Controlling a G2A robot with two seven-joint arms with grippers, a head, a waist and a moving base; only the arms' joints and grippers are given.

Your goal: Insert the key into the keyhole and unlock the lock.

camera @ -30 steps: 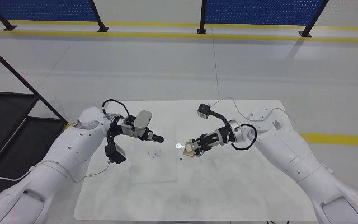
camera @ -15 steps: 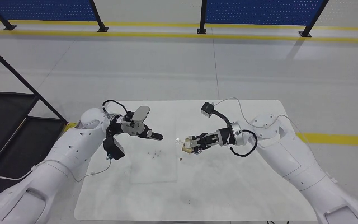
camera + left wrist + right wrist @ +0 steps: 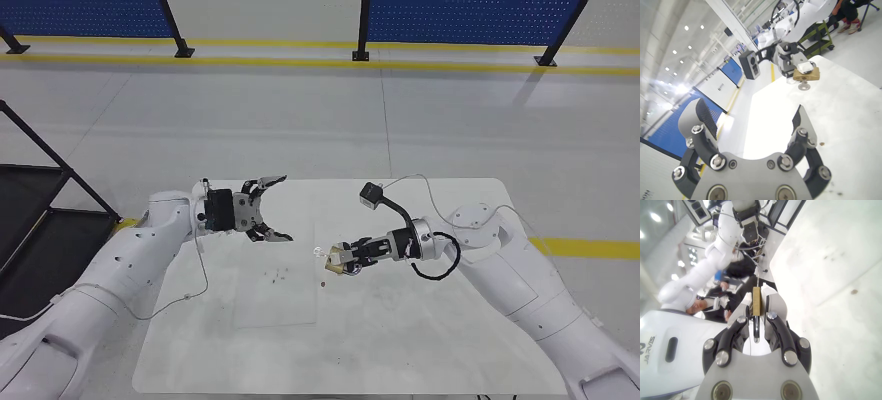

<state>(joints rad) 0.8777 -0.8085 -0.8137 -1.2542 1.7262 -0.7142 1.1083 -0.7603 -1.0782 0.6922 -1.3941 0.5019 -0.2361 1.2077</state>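
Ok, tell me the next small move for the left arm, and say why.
Probably ease the left gripper forward until its open fingers bracket the head of the key, then close. The key already sits in the padlock, which the right gripper clamps. The left gripper is open, empty and apart from the key, roughly facing it.

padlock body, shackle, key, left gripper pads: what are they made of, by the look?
Gold-coloured padlock body: likely brass, yellow metal with a dull satin sheen. Curved silver shackle: probably polished steel, mirror glints. Small silver key: pale plated metal, alloy unclear. Black ribbed pads on the left gripper: matte, looks like rubber or soft plastic.
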